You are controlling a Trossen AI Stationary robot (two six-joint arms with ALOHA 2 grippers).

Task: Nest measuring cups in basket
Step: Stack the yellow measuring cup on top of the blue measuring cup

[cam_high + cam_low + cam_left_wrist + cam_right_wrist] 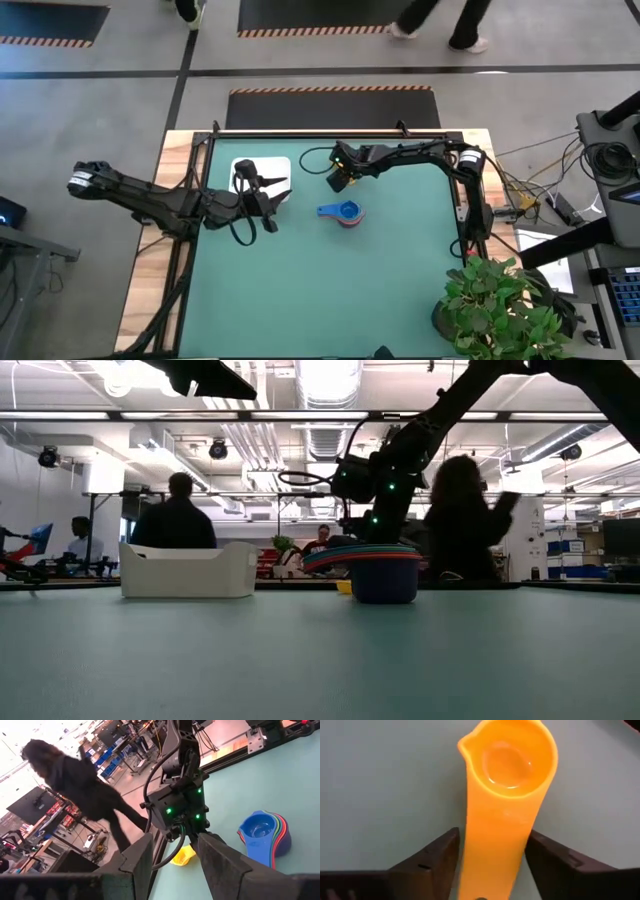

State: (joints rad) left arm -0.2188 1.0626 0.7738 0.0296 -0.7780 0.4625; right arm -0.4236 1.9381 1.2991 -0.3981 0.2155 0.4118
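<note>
Upper middle of the overhead shot, the right gripper (337, 178) is down at the back of the green table (330, 290), with the small yellow measuring cup (338, 183) right at its fingertips. In the right wrist view that cup (506, 785) looks orange-yellow, and its flat handle runs straight back between the two dark fingers (427, 860). There's a sliver of gap on both sides of the handle, so the jaws sit narrowly apart around it rather than pinching it, and I can't tell if it's actually gripped. Just below and right of that, about mid-table, sits the nested stack of measuring cups (345, 212): light blue one on top with its handle pointing left, and green, orange, red and purple rims peeking out underneath in the left wrist view (265, 837). From table height the stack (375, 570) sits flat on the tabletop, dark blue bowl at the bottom, well apart from the white basket (187, 570) over on the left. The basket (262, 172) is at upper left of the mat, and the left gripper (262, 205) hangs over its near edge, fingers partly apart with nothing between them (172, 865). People are walking around in the room behind, and there's a potted plant (500, 305) at the lower right corner.
</note>
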